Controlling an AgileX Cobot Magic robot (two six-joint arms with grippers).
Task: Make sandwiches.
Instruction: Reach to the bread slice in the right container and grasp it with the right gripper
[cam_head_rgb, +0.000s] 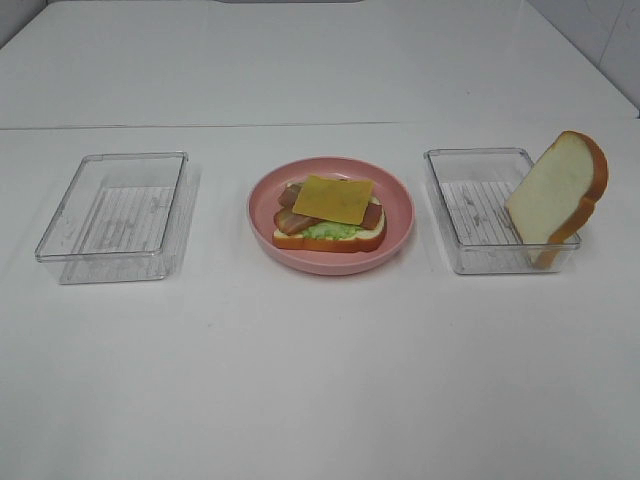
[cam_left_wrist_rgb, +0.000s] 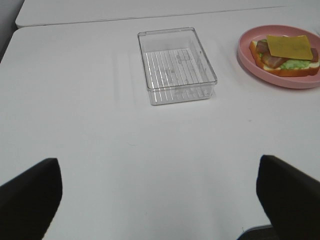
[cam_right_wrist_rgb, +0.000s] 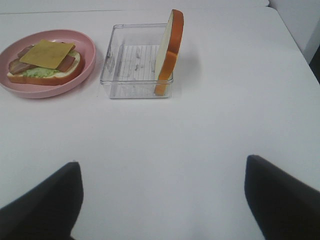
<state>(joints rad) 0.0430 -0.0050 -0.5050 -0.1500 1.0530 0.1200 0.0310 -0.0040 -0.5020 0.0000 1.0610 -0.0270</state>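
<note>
Plate, pink, on bench: open sandwich, cheese topmost. Right clear tray: bread slice leaning upright at right end, apparently against wall. Left clear tray nearby. Left claw, right claw: jaws apart, gripping nothing.

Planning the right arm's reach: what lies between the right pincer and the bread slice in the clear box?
Only bare white table and the clear box's near wall lie between the right pincer and the bread slice, as the right wrist view shows.
</note>
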